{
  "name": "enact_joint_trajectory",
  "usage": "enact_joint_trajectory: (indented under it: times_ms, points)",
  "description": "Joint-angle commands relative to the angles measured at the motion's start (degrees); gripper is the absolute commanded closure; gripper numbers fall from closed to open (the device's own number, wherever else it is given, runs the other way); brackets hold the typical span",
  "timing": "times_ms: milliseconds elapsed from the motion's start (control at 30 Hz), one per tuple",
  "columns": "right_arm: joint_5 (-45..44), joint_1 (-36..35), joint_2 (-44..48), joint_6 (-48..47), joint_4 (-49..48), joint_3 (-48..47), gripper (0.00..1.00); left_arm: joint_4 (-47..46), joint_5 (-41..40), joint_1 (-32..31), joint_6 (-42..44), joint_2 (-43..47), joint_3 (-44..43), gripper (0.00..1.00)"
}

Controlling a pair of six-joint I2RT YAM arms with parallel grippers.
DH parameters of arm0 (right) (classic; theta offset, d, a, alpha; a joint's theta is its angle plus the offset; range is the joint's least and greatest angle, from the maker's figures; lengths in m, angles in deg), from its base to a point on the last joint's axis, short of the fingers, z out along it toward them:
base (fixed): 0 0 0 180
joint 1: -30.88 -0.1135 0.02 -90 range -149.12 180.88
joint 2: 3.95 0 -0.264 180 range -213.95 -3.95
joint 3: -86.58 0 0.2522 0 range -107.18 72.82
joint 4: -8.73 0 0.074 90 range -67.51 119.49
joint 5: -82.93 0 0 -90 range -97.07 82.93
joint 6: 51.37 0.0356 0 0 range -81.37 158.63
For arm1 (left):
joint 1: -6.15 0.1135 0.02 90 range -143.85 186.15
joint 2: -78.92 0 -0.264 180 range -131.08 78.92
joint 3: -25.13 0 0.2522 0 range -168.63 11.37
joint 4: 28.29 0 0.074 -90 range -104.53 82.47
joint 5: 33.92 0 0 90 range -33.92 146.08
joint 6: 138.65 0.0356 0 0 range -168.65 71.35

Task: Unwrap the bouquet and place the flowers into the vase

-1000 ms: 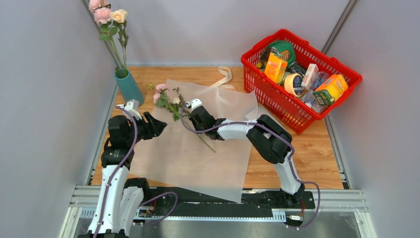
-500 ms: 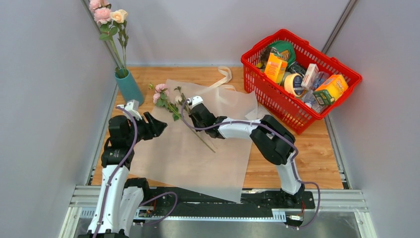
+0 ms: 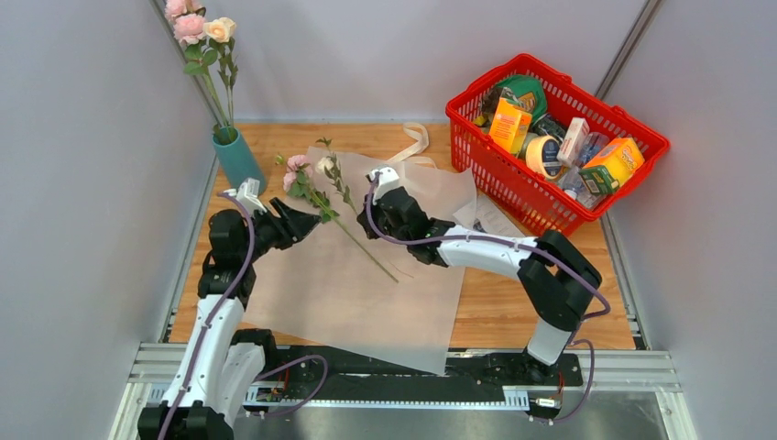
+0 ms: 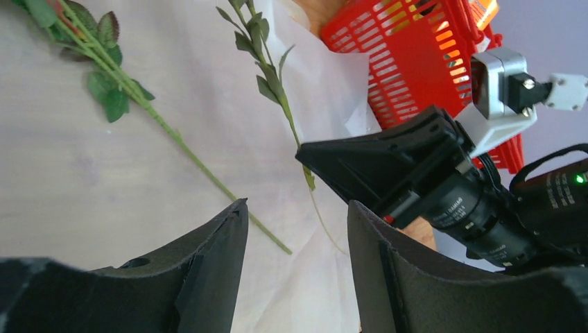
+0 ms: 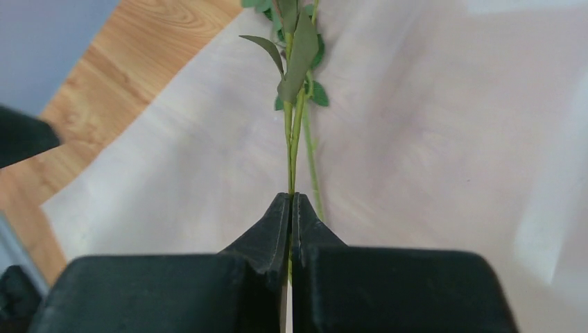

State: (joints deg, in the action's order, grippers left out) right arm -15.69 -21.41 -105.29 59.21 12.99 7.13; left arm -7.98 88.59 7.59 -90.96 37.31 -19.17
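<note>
Right gripper [image 5: 292,200] pinches a leafy flower stem [image 5: 290,142] jutting ahead; left gripper [image 4: 295,205] gapes nearby

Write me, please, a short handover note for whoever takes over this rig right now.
Right gripper: shut on a leafy stem, held above the wrapping paper.
Left gripper: open, empty, high over the paper's left part.
Vase: upright at the far left, several roses in it.
Done: paper opened and spread flat; ribbon off, lying at the far edge.
Left: put the held stem in the vase, then the pink rose lying on the paper.
</note>
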Motion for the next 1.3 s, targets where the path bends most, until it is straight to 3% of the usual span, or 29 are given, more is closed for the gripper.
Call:
enact_joint_trajectory:
  times_ms: [0,167,333,900,1033,1067,1100,1167,1267]
  points:
    - [7.20,-0.35,7.90,5.78,-10.88,5.47,1.00,-11.82,0.37,-3.43,-6.12,-2.07,1.28,0.39]
    - [12.75,-0.88,13.27,10.18,-18.09,11.10,1.00,-12.43,-2.19,-4.94,-7.00,-4.62,-0.22,0.43]
    - [13.89,-2.72,15.38,10.97,-18.45,11.02,1.00,-18.93,-3.15,-9.24,-10.87,-5.94,1.45,0.43]
    - [13.02,-3.34,14.68,10.54,-17.05,9.79,1.00,-21.22,-4.56,-14.70,-11.92,-8.49,2.77,0.44]
    - [14.51,-3.34,13.80,9.75,-15.64,8.48,1.00,-21.40,-4.65,-15.05,-11.84,-8.23,2.68,0.60]
    - [14.25,-3.34,13.71,9.57,-15.03,8.21,0.99,-21.75,-4.30,-15.05,-11.92,-8.14,2.60,0.73]
    - [13.38,-3.34,13.63,9.57,-14.33,8.21,0.94,-21.40,-4.30,-15.05,-11.92,-7.97,2.33,0.87]
    - [11.53,-3.34,13.80,8.96,-12.22,8.47,0.85,-18.70,-6.31,-15.05,-11.49,-7.53,1.20,1.00]
    - [12.31,-3.25,15.03,5.28,-9.67,9.61,0.63,-13.68,-11.57,-14.97,-7.90,-5.95,-1.18,1.00]
